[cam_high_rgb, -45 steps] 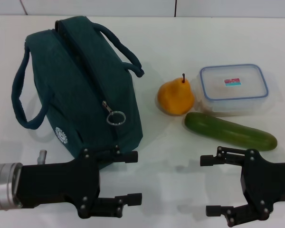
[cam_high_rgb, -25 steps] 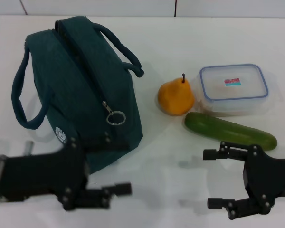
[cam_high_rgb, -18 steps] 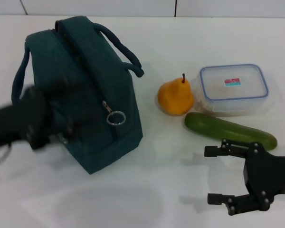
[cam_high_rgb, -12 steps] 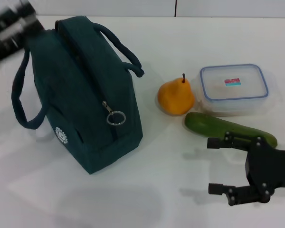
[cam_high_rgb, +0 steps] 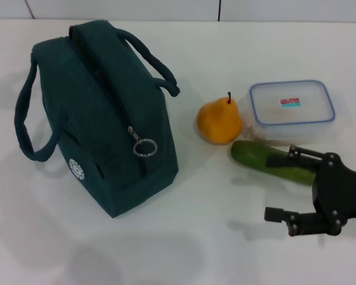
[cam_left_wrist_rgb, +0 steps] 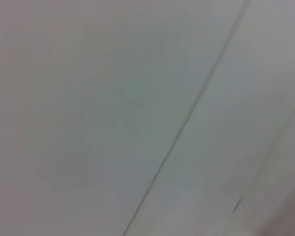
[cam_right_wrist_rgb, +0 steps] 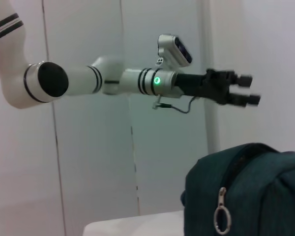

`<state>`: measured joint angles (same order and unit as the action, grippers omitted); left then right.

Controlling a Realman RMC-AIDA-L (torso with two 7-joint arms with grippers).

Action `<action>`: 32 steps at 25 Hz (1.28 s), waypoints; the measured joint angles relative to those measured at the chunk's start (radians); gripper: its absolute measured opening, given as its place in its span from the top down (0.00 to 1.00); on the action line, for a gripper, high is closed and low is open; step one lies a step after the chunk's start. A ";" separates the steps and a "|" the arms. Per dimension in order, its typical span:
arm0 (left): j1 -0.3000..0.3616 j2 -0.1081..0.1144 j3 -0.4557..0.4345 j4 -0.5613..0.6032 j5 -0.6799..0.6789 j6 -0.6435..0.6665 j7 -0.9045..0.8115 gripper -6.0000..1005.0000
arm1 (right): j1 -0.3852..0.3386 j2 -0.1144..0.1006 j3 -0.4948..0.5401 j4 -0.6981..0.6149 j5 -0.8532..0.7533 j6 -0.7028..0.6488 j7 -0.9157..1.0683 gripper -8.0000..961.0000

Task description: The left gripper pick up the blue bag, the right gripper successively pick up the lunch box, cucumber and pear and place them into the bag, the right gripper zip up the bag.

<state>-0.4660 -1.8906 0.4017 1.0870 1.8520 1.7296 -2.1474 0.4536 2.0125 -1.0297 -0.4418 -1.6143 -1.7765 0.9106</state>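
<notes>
on the white table (cam_high_rgb: 225,53), seen from the head camera: large dark teal fabric lunch bag (cam_high_rgb: 104,122) with two loop handles, upright at left, zipper shut, metal ring pull (cam_high_rgb: 145,146) hanging on its near end. just right of it, plump orange-yellow pear (cam_high_rgb: 219,121), touching or nearly touching the small clear plastic lunch box (cam_high_rgb: 292,111) with blue-rimmed lid. long dark green cucumber (cam_high_rgb: 267,160) just in front of both, its right end hidden behind the black two-finger right gripper (cam_high_rgb: 295,184), low at the near right, jaws spread wide, holding nothing. no left arm in that view. only from the right wrist: black two-finger left gripper (cam_right_wrist_rgb: 246,90) with green lamp, raised high above the bag (cam_right_wrist_rgb: 246,191), well apart from it; fingers spread wide, empty. left wrist view: only a pale blurred surface.
</notes>
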 joint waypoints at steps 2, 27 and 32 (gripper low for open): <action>-0.011 0.001 0.041 0.104 0.108 0.002 -0.139 0.24 | 0.000 0.000 0.014 0.001 0.000 0.001 0.000 0.09; 0.006 -0.070 0.365 0.416 0.359 0.143 -0.671 0.24 | -0.003 -0.009 0.073 -0.007 0.011 0.022 -0.008 0.09; -0.002 -0.081 0.371 0.409 0.363 0.141 -0.676 0.24 | -0.002 -0.009 0.073 -0.007 0.011 0.043 -0.011 0.09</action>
<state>-0.4684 -1.9719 0.7732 1.4957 2.2146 1.8703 -2.8232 0.4520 2.0033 -0.9571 -0.4493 -1.6030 -1.7333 0.8997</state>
